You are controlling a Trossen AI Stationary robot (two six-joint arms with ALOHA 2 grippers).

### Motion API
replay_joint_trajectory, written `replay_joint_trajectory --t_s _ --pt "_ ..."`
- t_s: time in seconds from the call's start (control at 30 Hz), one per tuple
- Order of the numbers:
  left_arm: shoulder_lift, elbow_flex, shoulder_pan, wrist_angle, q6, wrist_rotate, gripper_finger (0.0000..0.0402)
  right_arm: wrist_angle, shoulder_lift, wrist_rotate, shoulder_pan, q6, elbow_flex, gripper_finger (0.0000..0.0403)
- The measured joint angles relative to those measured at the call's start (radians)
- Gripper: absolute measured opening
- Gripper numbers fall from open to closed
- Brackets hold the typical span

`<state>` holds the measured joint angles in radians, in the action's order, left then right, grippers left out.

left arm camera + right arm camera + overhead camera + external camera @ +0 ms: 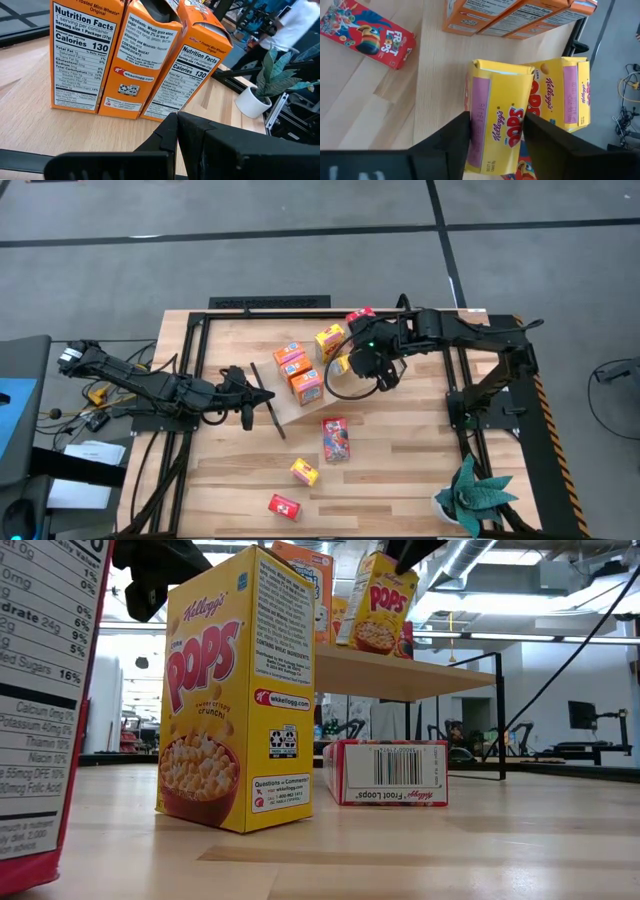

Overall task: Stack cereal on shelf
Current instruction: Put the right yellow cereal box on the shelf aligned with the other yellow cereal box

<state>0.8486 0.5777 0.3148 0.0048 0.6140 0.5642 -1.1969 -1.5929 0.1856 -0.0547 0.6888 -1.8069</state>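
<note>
- Nine cereal boxes in all: three orange, three yellow, three red.
- Shelf: light-wood board with thin black rod ends, sitting mid-table.
- The three orange boxes stand upright in a row on the shelf, touching side by side, nutrition panels facing the left arm.
- Two yellow boxes are up there too: one standing free, one just beside it.
- Right gripper straddles that second yellow box; can't tell if it's clamped or slack.
- One red box lies by the right arm at the far side.
- Off the shelf, on the table: a red box lying flat, a yellow box and a red box nearer the front edge.
- Left gripper is closed on nothing, at the shelf's left end.
</note>
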Motion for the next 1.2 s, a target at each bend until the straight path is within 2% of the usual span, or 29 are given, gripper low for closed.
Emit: replay_joint_trajectory --t_s 0.43,0.57,0.8,0.9,1.0,1.13,1.2 --pt "0.0 0.0 0.0 0.0 0.011 0.0 0.0 0.031 0.0 0.001 0.0 -0.01 0.0 0.0215" --pt "0.0 0.0 0.0 0.0 0.011 0.0 0.0 0.035 0.0 0.076 0.005 -0.01 0.0 0.0219" --pt "0.0 0.0 0.0 -0.019 0.016 0.0 0.0 0.016 0.004 0.109 0.045 -0.087 -0.091 0.0208" --pt "0.0 0.0 0.0 -0.018 0.019 -0.001 0.0 -0.017 0.005 0.11 0.077 -0.16 -0.144 0.0182" --pt "0.0 0.0 0.0 -0.018 0.019 -0.001 0.0 -0.064 0.017 0.091 0.085 -0.267 -0.151 0.0127" --pt "0.0 0.0 0.0 -0.018 0.018 -0.001 0.0 -0.101 0.055 -0.027 0.035 -0.351 -0.092 0.0033" --pt "0.0 0.0 0.0 -0.019 0.017 -0.001 0.0 -0.071 0.102 -0.053 0.013 -0.385 -0.032 0.0013"
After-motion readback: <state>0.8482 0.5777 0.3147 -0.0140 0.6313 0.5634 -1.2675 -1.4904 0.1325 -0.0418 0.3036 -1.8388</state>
